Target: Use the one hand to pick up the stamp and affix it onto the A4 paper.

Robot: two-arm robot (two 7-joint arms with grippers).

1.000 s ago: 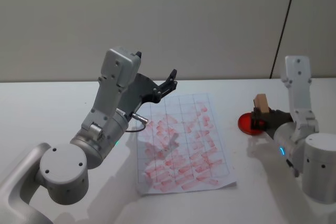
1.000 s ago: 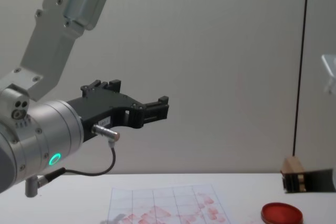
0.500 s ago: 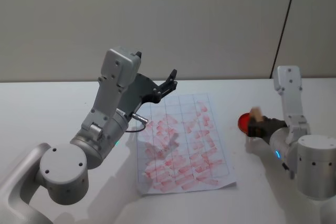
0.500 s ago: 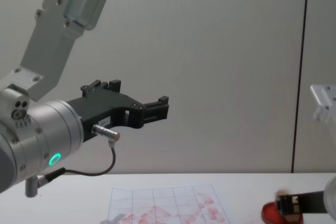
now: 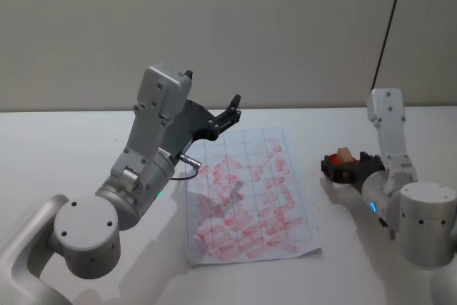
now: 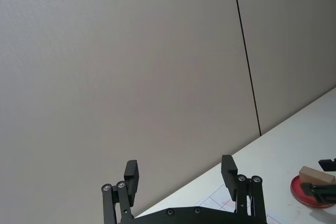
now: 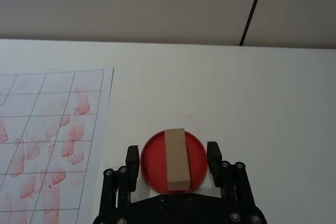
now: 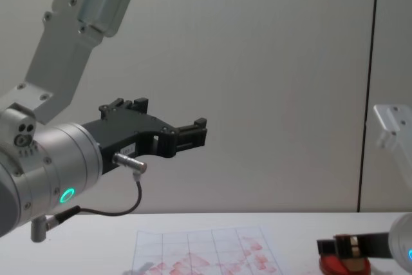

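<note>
The table (image 5: 57, 148) is shown with the parked left arm unchanged from a second ago, its left gripper (image 6: 179, 169) held high above the 11 o'clock corner of the A4 paper (image 5: 250, 198), fingers spread wide and nothing between them. The sheet, already crowded with red marks, has not been shifted.

What has changed is on the right. The right gripper (image 7: 172, 157), seen a second ago carrying the stamp upright in the air, has been brought down low over the round red ink pad (image 7: 152, 166), which is set at about 3 o'clock from the paper, just off its edge. The stamp (image 7: 176, 158) is now pictured lying lengthwise across the middle of the pad, its face pressed into the ink. This is judged to be the put-back step: the block has been brought back and let go on the pad, and the pressing onto the paper is most likely done.

In the right wrist view the jaws are seen straddling the pad, set far wider than the block. Red pad is visible on both sides between the fingers and the wood, so the stamp appears to be touched by neither finger and to be resting on the pad by itself. A fresh grip would be needed, by this reading, before the block could be carried toward 9 o'clock and over the sheet.
</note>
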